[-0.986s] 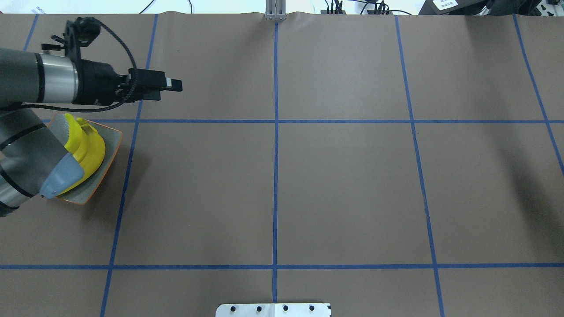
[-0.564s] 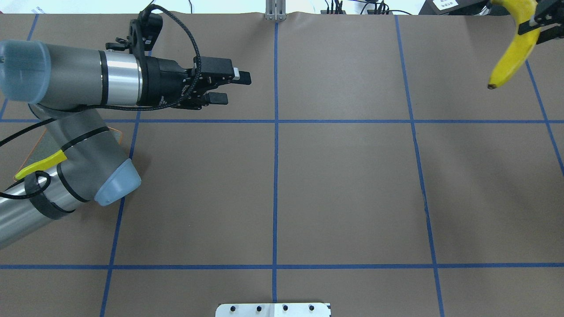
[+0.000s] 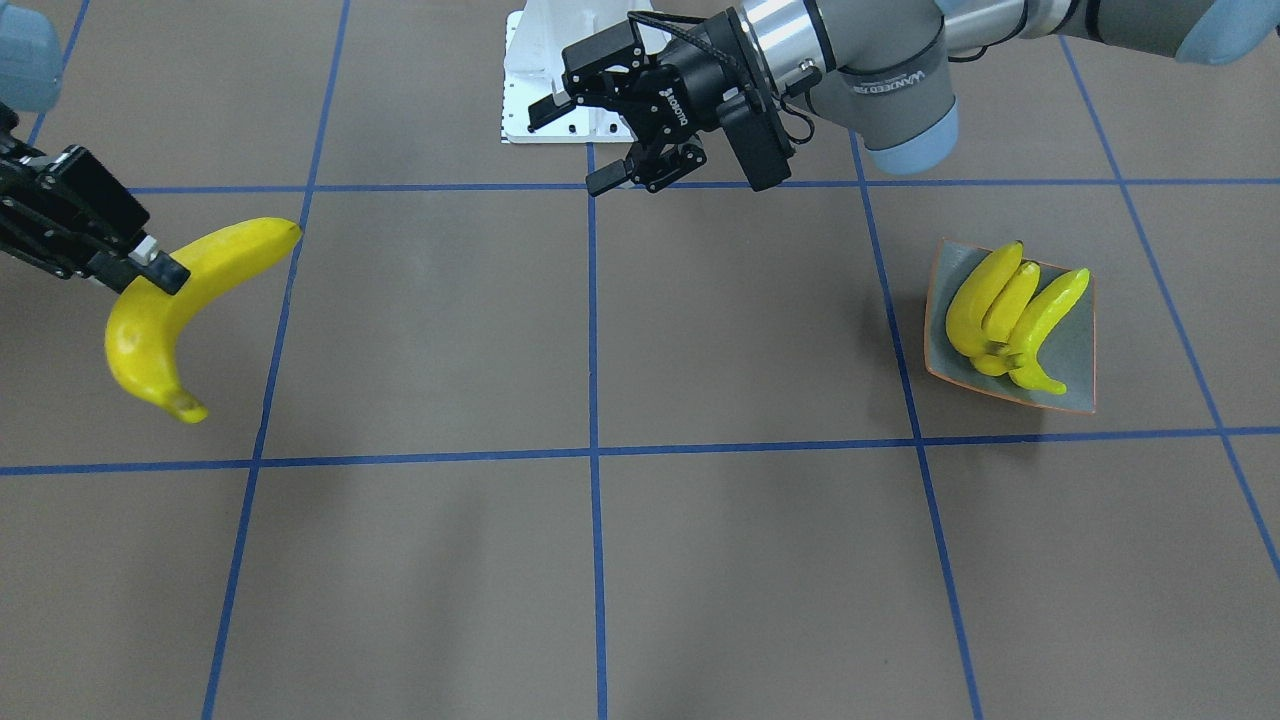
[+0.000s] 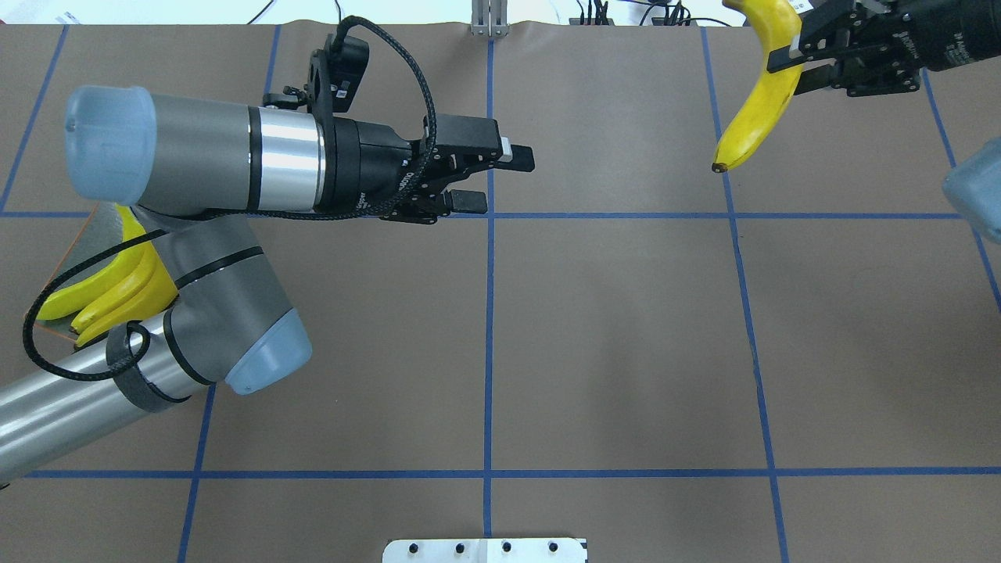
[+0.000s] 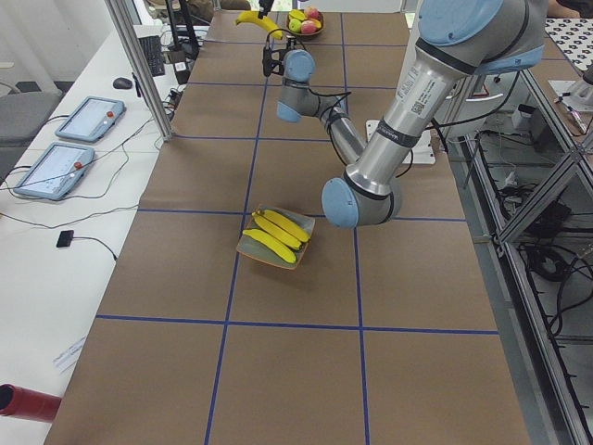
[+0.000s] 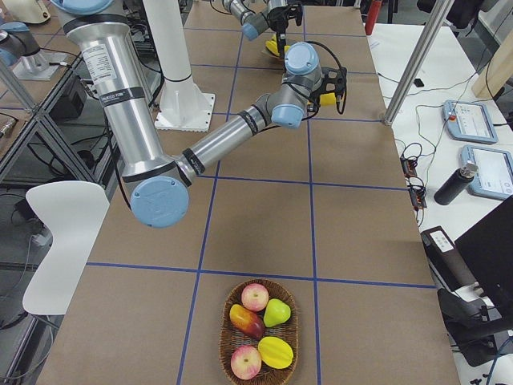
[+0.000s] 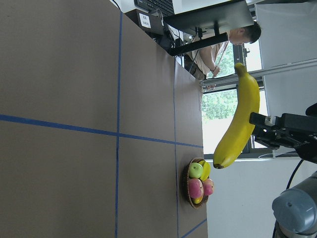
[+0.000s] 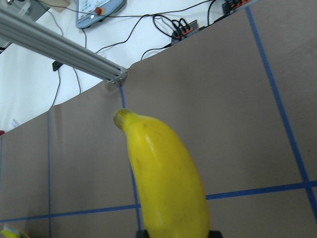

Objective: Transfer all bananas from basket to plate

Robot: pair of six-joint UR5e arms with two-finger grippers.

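Grey-blue glaze showed only at the edges of the plate (image 3: 1078,350), which sat far out on the robot's left side of the table (image 4: 610,352) with three bananas (image 3: 1005,320) lying side by side on it, touching one another. In the overhead view the left arm's elbow hung over most of that plate.

Further right, the left gripper (image 4: 507,184) was stretched out level near the table's centre line, its jaws spread apart with nothing between them, pointing toward the robot's right.

Well apart from it, across a wide gap of bare paper, the fourth banana (image 4: 762,94) hung in the air, pinched around its middle by the closed right gripper (image 4: 790,66). Its long axis ran on a slant: stem end up toward the far edge of the table, dark blossom tip down and toward the left gripper. That free lower half was the part facing the empty jaws, so a hand-over looked like the likely next step. The left jaws would probably need to close across the banana's width below the right gripper's hold.

At the far right end of the table the basket (image 6: 227,346) held only other fruit (image 6: 255,297), no bananas that I could make out.
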